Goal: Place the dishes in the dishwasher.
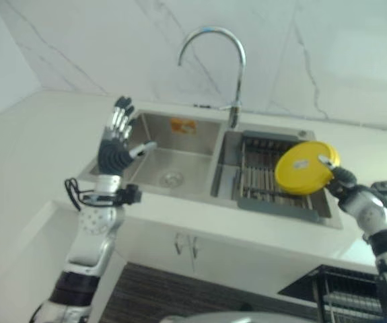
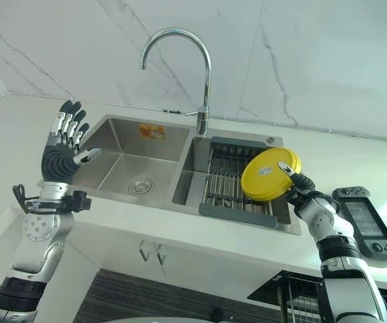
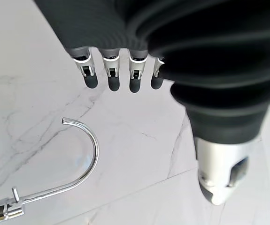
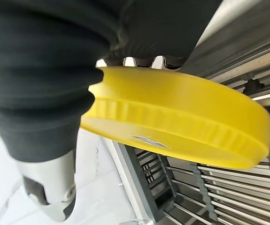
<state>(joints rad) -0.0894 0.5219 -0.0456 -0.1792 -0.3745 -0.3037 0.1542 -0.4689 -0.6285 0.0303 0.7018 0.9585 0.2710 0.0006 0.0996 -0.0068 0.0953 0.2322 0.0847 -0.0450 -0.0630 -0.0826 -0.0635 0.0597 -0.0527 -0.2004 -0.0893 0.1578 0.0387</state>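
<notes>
Yellow dish still resting in the sink rack

The yellow dish (image 2: 269,175) rests in the drying rack, with the right hand open at its rim, about to grasp it; farther off, the left hand (image 2: 64,149) is raised with fingers spread, empty.

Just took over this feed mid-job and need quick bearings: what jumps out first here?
The bright yellow dish stands out most, tilted in the drying rack in the sink's right basin, with the right hand open at its rim. Next is the left hand, raised with fingers straight by the left basin. The curved chrome faucet arches up between the basins.
</notes>
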